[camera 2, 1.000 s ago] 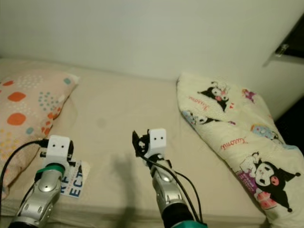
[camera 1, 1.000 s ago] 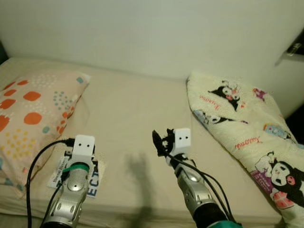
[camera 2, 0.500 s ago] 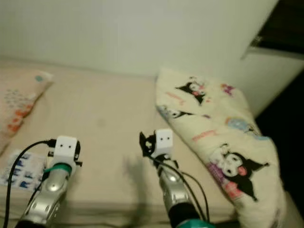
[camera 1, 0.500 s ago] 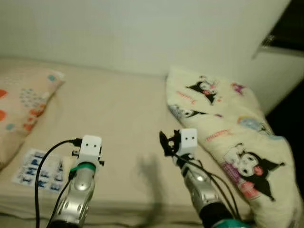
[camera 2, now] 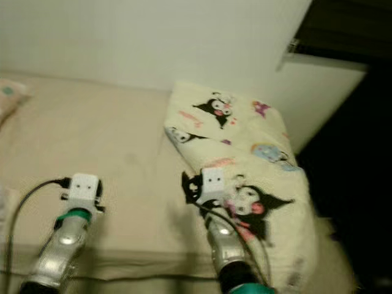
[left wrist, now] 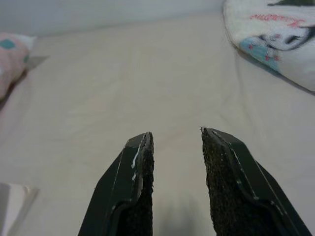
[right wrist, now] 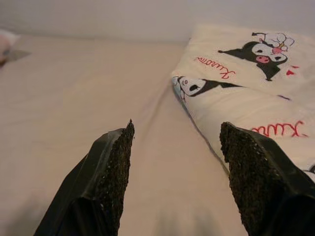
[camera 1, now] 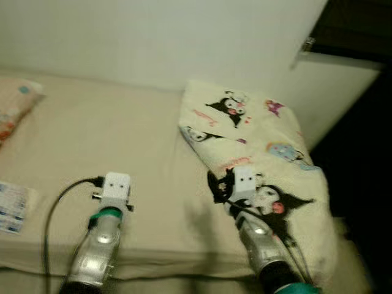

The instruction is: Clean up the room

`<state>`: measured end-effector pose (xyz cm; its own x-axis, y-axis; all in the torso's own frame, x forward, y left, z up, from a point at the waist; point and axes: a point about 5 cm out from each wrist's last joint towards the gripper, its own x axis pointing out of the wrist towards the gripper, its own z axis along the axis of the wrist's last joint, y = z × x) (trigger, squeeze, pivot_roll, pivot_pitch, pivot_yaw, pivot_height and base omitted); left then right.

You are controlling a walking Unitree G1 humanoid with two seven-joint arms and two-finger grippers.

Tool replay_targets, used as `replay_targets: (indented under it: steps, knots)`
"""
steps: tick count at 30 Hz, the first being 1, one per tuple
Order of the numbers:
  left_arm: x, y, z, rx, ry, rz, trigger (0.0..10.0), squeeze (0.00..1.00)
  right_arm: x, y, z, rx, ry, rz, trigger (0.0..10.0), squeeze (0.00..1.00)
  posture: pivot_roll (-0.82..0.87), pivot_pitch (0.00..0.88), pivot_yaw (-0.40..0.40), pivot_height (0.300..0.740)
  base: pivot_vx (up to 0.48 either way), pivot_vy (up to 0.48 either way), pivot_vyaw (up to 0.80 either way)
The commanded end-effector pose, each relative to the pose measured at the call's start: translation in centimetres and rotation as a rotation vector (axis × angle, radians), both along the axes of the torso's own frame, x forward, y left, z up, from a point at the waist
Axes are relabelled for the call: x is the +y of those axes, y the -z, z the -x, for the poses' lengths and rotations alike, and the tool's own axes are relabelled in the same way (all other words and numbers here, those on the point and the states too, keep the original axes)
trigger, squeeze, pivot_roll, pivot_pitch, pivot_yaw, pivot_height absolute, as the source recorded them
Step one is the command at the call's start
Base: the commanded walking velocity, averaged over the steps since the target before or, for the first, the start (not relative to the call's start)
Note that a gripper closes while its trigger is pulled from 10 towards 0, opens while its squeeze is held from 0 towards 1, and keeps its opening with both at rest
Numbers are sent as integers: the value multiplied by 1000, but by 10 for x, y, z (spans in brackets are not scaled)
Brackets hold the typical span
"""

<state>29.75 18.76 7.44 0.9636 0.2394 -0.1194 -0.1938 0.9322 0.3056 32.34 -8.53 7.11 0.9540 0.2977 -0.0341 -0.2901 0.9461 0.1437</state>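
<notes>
Cartoon-printed quilt (camera 1: 257, 153), folded into a long bundle, lies along the right side of the beige bed (camera 1: 110, 135), its far end against the white wall (camera 1: 153, 37) and its near end by the bed's front edge. In the left eye view the right gripper (camera 1: 214, 187) is raised over the sheet at the quilt's left edge, just beside the black-and-pink character print; whether it touches the fabric cannot be told. The left gripper (camera 1: 98, 190) is held up over bare sheet, well apart from the quilt, and its fingers are hidden behind its white wrist block in this view. A spotted pillow (camera 1: 15, 104) shows at the far left, and a printed paper sheet (camera 1: 11, 207) lies flat near the bed's front edge, left of the left arm. The right eye view gives the same layout, with a dark opening (camera 2: 355, 153) to the right of the bed. In the left wrist view the left gripper's fingers (left wrist: 133, 187) stand a modest gap apart, holding nothing, above plain sheet, with the quilt far ahead to one side. In the right wrist view the right gripper's fingers (right wrist: 106, 187) are spread wide and empty, one finger over bare sheet, the other over the quilt's edge.
</notes>
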Motion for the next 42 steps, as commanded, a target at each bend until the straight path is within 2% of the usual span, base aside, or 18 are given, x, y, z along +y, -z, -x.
replay_targets:
  steps: [1,19,23,28,42]
  knots:
    - [-4,6,3,23,10,-1,10000,0,-4,5,3,18,0,17,10000,0,146,0,-106,740,0,-416,0]
    - [-4,8,5,25,1,7,10000,0,-4,8,5,26,-6,18,10000,0,149,0,-107,740,0,-414,0]
    - [-4,9,7,16,-21,69,10000,0,-5,9,5,28,-6,19,10000,0,147,0,-108,740,0,360,0]
    - [-3,10,8,20,-21,54,10000,0,-5,9,5,29,-6,19,10000,0,146,0,-108,740,0,480,0]
    - [-7,11,8,29,3,32,10000,0,-5,10,7,32,-4,20,10000,0,142,4,-105,740,0,0,0]
